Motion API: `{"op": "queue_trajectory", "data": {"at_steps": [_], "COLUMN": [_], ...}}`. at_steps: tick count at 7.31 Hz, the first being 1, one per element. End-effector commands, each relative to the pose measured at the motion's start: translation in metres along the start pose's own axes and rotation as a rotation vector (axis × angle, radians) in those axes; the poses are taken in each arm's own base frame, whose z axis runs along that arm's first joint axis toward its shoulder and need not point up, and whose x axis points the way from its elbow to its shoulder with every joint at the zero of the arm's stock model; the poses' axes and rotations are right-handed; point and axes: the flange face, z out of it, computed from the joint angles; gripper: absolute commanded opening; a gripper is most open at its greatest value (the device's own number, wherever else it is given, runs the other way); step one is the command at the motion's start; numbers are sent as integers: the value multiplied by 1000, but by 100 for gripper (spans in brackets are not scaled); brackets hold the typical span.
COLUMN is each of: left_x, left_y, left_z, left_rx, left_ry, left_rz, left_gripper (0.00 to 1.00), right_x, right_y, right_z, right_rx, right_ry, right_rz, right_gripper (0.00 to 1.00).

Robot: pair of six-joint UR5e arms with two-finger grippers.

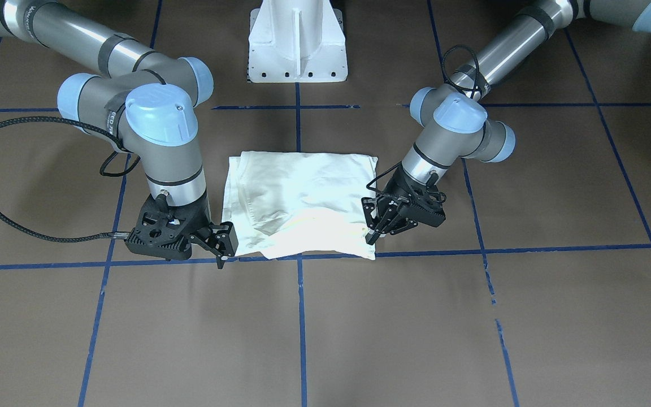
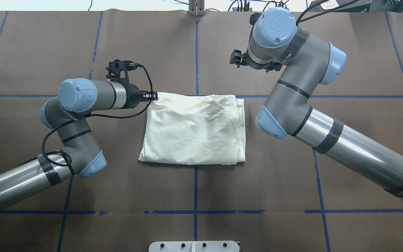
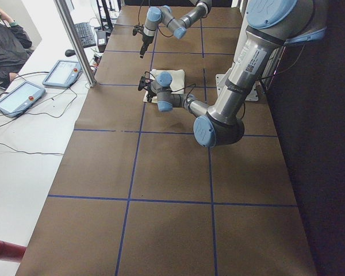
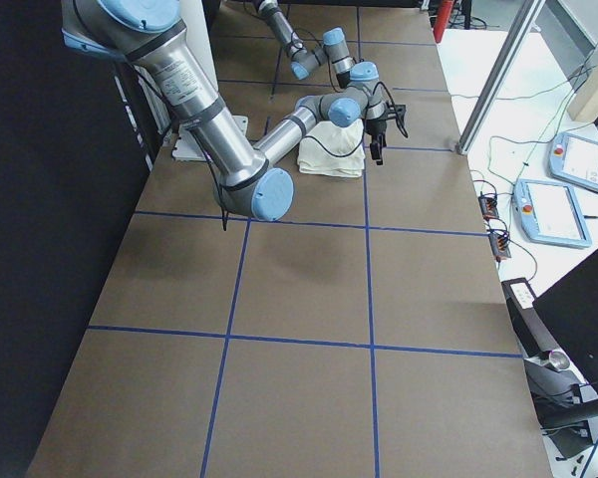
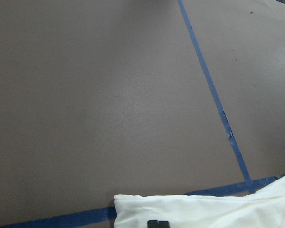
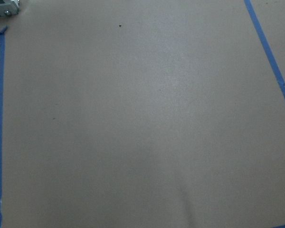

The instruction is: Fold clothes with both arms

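The cream-white shirt (image 1: 297, 198) lies folded into a rough rectangle on the brown table, plain side up (image 2: 194, 129). My left gripper (image 1: 372, 237) sits low at the shirt's far corner on my left side (image 2: 154, 95). In the left wrist view its tips (image 5: 156, 223) are pressed together on the cloth edge (image 5: 204, 211), so it is shut on that corner. My right gripper (image 1: 222, 254) hangs beside the shirt's other far corner, apart from the cloth. It looks open with nothing in it. The right wrist view shows only bare table.
The white pedestal base (image 1: 297, 51) stands behind the shirt on the robot's side. Blue tape lines (image 2: 195, 175) grid the table. Beyond the far edge are a person (image 3: 6, 46), control tablets (image 3: 63, 72) and a metal post (image 3: 75, 40).
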Motion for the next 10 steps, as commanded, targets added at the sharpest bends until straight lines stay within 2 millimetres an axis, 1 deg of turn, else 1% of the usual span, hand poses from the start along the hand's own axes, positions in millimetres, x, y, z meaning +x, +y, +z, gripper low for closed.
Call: {"op": "queue_trajectory", "data": {"at_steps": [1,2,3,4,5,6,7,8,9,10], "left_x": [-24,-31,-31,-32,-37,-43,-63,-73,-95,-110], "left_y": [-10,-11,-15,-26,-32,-44,-65,-88,-101,-128], "left_z": [6,8,7,2,-2,-7,-20,-44,-72,-109], "left_rx": [6,5,11,27,28,11,-66,-75,-103,-133], "left_ry": [-47,-60,-58,-58,-61,-64,-98,-117,-166,-194], "left_rz": [-12,-16,-18,-23,-20,-26,-57,32,132,206], "left_gripper": [0,0,0,0,97,100,100,100,100,100], "right_x": [1,1,1,0,0,0,9,34,75,124], "right_y": [0,0,0,0,1,1,-12,-38,-56,-81], "right_z": [1,1,1,0,0,0,-5,-13,-17,-23], "right_rx": [0,0,-1,-1,-5,-17,-72,-123,-146,-163], "right_ry": [2,2,1,0,-2,-2,-24,-51,-61,-75], "right_rz": [-1,-1,-1,-1,-7,-19,-104,-141,-194,-287], "right_gripper": [100,100,100,100,100,100,100,100,100,100]}}
